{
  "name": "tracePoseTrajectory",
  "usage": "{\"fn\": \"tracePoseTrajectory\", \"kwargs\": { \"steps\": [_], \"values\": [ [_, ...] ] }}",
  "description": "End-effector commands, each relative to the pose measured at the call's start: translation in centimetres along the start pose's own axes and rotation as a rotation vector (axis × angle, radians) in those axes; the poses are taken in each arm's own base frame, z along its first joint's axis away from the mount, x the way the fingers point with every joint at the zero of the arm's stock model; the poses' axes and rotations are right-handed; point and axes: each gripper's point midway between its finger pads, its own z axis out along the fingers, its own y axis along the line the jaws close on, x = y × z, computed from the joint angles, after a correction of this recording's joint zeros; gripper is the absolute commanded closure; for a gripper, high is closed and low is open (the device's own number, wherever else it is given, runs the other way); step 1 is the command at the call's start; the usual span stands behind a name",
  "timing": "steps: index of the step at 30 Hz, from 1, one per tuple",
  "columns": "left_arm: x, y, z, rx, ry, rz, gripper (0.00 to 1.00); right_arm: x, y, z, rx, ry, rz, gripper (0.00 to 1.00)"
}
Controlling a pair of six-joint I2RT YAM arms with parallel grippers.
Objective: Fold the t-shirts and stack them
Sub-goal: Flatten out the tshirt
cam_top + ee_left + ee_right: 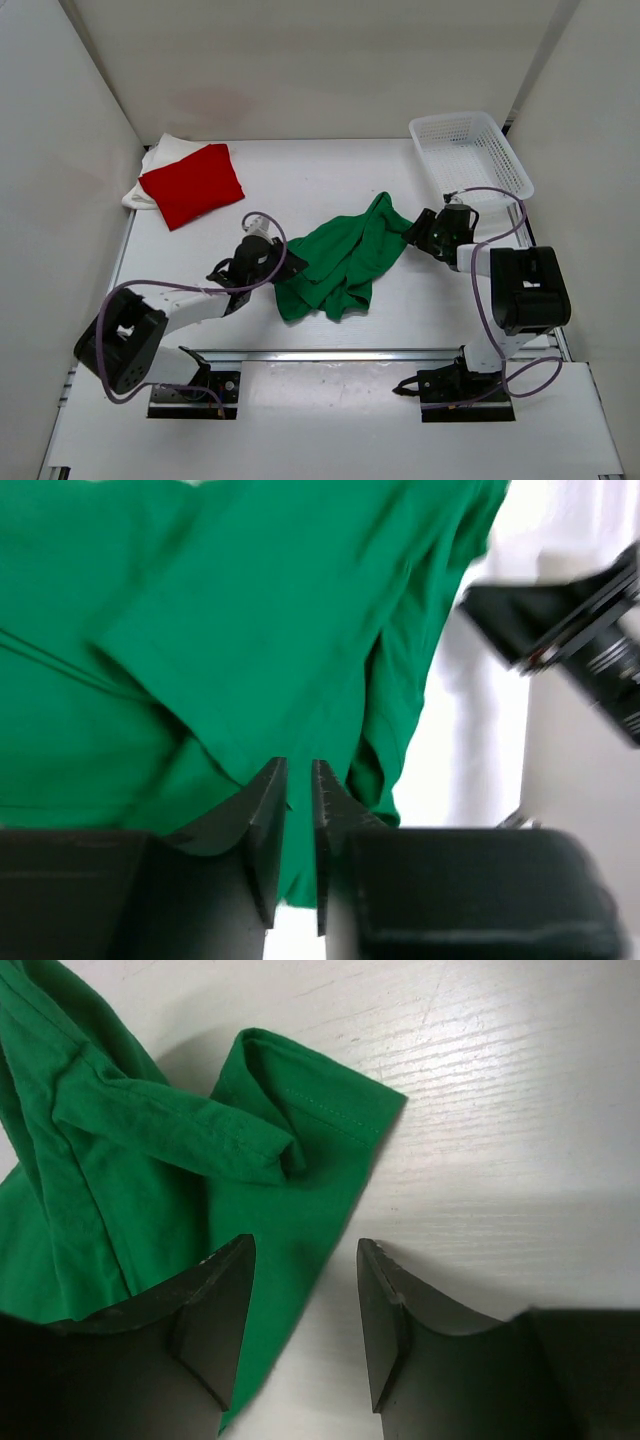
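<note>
The green t-shirt (340,262) lies crumpled at centre frame on the worktop (330,180). The left gripper (300,780), arm stretched low toward it, holds its jaws a narrow slit apart. The right gripper (305,1270), arm folded leftward, holds its jaws wide apart over a sleeve hem.

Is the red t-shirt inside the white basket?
No, the red t-shirt lies folded on the white t-shirt at the far left, away from the basket.
</note>
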Motion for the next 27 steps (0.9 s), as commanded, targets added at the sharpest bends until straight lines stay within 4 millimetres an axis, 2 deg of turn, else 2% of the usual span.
{"fn": "tracePoseTrajectory", "kwargs": {
  "steps": [1, 4, 5, 7, 10, 15, 19, 26, 27],
  "values": [
    [1.5, -0.9, 1.1, -0.004, 0.024, 0.062, 0.71, -1.2, 1.1, -0.8, -0.034, -0.056, -0.039, 0.57],
    [3.5, -1.0, 2.0, -0.018, 0.069, 0.071, 0.57, -0.9, 1.7, -1.6, -0.05, -0.06, -0.051, 0.57],
    [3.5, -0.5, 2.4, -0.044, 0.063, 0.061, 0.54, -0.1, 1.9, -1.7, -0.067, -0.038, -0.048, 0.57],
    [3.8, -0.2, 2.7, -0.067, 0.058, 0.045, 0.48, 0.1, 2.2, -2.1, -0.08, -0.045, -0.052, 0.57],
    [3.9, -0.1, 3.0, -0.076, 0.055, 0.02, 0.45, 0.3, 2.4, -2.5, -0.088, -0.051, -0.063, 0.57],
    [3.8, -0.3, 3.4, -0.091, 0.05, 0.033, 0.45, 0.6, 2.3, -3.2, -0.102, -0.058, -0.047, 0.57],
    [4.2, 0.0, 3.8, -0.091, 0.066, 0.015, 0.52, 0.3, 2.3, -3.4, -0.102, -0.065, -0.058, 0.56],
    [4.5, -0.3, 3.9, -0.086, 0.071, 0.005, 0.61, -1.4, 1.6, -2.7, -0.054, -0.084, -0.066, 0.54],
    [4.8, 0.1, 3.8, -0.09, 0.075, 0.012, 0.65, -1.8, 1.5, -2.5, -0.047, -0.083, -0.061, 0.54]
  ]
}}
